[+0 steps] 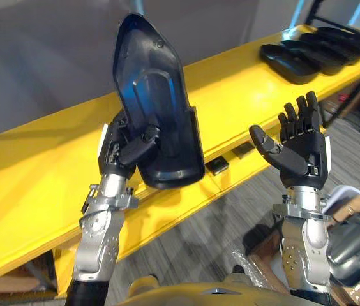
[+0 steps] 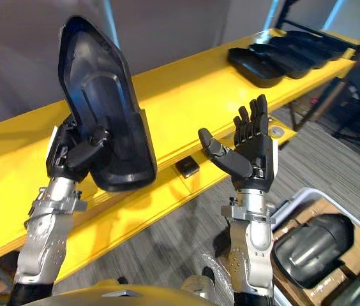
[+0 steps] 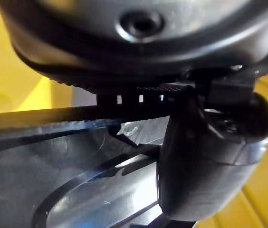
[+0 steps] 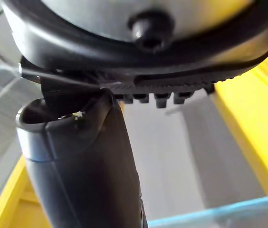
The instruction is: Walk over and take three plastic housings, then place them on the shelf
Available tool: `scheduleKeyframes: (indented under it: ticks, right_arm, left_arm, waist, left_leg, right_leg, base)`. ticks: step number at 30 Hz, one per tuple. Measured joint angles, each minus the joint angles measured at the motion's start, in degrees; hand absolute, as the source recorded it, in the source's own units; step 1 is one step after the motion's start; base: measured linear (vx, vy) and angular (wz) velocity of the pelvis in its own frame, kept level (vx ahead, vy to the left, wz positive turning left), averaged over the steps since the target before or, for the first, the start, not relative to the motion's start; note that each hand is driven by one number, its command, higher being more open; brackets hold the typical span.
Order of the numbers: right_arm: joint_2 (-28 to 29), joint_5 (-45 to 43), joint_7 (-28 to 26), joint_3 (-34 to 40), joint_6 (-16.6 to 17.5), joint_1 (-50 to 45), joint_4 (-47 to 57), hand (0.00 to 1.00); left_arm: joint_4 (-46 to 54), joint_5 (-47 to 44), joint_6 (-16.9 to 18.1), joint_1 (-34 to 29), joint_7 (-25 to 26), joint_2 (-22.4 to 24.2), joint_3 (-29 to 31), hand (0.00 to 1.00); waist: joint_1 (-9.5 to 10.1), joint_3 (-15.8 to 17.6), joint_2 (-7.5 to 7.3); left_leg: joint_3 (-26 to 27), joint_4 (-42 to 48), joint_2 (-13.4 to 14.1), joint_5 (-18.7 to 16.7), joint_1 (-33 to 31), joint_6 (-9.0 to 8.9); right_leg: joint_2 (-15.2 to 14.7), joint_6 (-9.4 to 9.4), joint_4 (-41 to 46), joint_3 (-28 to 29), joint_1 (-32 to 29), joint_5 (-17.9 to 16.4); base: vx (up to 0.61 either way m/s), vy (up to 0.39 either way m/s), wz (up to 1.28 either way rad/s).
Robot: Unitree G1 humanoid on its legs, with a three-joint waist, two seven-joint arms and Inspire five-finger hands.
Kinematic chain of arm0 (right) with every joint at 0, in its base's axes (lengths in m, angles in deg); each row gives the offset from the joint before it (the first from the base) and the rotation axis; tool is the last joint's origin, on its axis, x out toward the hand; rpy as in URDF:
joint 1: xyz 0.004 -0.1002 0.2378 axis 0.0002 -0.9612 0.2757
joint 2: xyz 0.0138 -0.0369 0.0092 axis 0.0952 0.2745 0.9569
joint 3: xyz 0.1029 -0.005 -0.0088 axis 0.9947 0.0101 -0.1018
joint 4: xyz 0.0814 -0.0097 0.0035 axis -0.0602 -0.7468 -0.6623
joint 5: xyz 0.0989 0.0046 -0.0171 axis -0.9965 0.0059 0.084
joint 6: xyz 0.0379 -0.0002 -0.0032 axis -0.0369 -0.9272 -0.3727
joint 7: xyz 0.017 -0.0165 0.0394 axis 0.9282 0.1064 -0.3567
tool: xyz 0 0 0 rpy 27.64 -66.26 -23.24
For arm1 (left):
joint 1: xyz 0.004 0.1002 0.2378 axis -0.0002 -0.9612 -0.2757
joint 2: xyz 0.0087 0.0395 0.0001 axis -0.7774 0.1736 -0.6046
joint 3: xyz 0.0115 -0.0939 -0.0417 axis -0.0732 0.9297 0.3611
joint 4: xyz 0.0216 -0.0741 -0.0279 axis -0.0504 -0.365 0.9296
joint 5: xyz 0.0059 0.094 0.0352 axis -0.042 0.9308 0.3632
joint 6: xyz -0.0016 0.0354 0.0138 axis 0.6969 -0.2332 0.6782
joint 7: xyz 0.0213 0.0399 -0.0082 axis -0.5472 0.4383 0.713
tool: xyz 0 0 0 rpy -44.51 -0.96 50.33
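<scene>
Left eye view: plastic housing upright in left hand, thumb clamped across it; right hand splayed.

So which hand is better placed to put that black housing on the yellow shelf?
The left hand, probably: it grips the housing, raised over the yellow shelf. The right hand is open and empty.

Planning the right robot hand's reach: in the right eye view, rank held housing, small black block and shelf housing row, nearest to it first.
1. Held housing, in the left robot hand.
2. Small black block, lower ledge, below the right robot hand.
3. Housing row, far along the shelf.
</scene>
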Motion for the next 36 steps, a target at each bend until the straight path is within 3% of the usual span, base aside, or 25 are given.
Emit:
scheduleKeyframes:
  ticks: [4,5,8,12,17,24,27,31,36]
  right_arm:
    - [-0.5,0.0,-1.2,-0.5,-2.0,-1.7,1.1,1.00]
    - [-0.7,0.1,-4.5,-1.2,-3.5,-2.8,1.3,1.00]
    - [-3.6,2.3,-8.1,-4.2,-5.7,-4.4,1.3,1.00]
    - [-7.2,2.3,-9.6,-7.0,-6.6,-3.3,1.3,1.00]
    - [-7.5,2.2,-9.7,-8.2,-6.6,-2.7,1.3,1.00]
    - [-7.0,2.2,-9.7,-15.5,-7.2,-2.6,3.3,1.00]
    - [-7.0,2.0,-9.6,-16.6,-7.2,-2.5,5.2,1.00]
    - [-7.3,1.2,-8.0,-16.7,-7.2,-2.0,5.3,1.00]
    - [-7.9,0.0,-6.5,-18.2,-7.4,1.3,5.3,1.00]
  left_arm:
    - [-10.5,0.0,-0.2,12.5,9.0,-0.6,2.0,0.00]
    - [-14.4,-3.2,-0.8,15.9,11.2,-0.9,4.0,0.00]
    - [-21.7,-7.0,-1.2,22.0,16.0,-1.4,6.3,0.00]
    - [-30.8,-9.6,-2.3,26.8,23.0,-1.6,8.4,0.00]
    - [-34.0,-12.7,-4.9,27.0,29.9,-1.6,11.6,0.00]
    - [-37.0,-12.5,-6.8,33.1,32.8,-1.6,12.1,0.00]
    - [-39.2,-10.7,-9.3,35.8,32.7,-2.1,11.2,0.00]
    - [-42.0,-8.2,-14.6,38.4,28.8,-4.1,8.4,0.00]
    - [-43.6,-8.3,-16.2,41.1,24.7,-5.7,7.5,0.00]
  waist:
    - [-2.40,-0.3,0.04]
    - [-3.51,-1.0,0.23]
    - [-4.48,-1.1,0.28]
    - [-5.21,-1.0,0.36]
    - [-6.15,-0.8,0.41]
    - [-5.86,2.5,-0.28]
    - [-5.85,2.7,-0.37]
    - [-5.70,3.2,-0.43]
    - [-5.67,5.1,0.16]
  left_leg:
    - [2.8,-3.2,0.2,1.4,1.7,-0.53]
    - [3.8,-4.0,0.5,1.8,1.7,-0.82]
    - [5.2,-5.0,0.9,2.7,1.7,-0.81]
    - [5.9,-6.1,0.9,3.6,1.7,-1.04]
    - [6.3,-7.2,0.9,3.8,2.5,-1.10]
    - [5.9,-7.6,1.5,4.3,1.2,-1.15]
    - [6.2,-6.5,2.1,4.1,-0.8,-1.33]
    - [7.2,-4.6,2.6,3.9,-1.6,-1.51]
    - [7.4,-4.6,2.9,3.9,-1.5,-1.54]
  right_leg:
    - [0.4,0.00,0.4,2.5,-1.9,0.0]
    - [0.8,-0.08,0.5,3.3,-3.0,0.0]
    - [1.8,-0.45,0.8,4.8,-4.6,0.3]
    - [2.3,-0.48,1.3,5.7,-6.2,0.3]
    - [2.4,-0.49,1.3,5.9,-6.1,0.3]
    - [2.4,-0.60,1.3,5.2,-6.4,0.2]
    - [2.5,-0.64,1.4,4.8,-7.7,0.3]
    - [2.6,-0.69,1.4,4.6,-7.8,0.3]
    - [2.8,-0.68,1.5,4.5,-7.8,0.3]
  base:
    - [-0.04,-0.020,-0.30]
    - [-0.01,-0.020,-0.33]
    - [0.01,-0.025,-0.25]
    - [0.03,-0.013,-0.10]
    - [0.01,-0.002,-0.04]
    - [-0.04,-0.014,0.08]
    - [-0.01,-0.013,0.05]
    - [0.04,-0.005,0.04]
    - [0.01,-0.003,0.01]
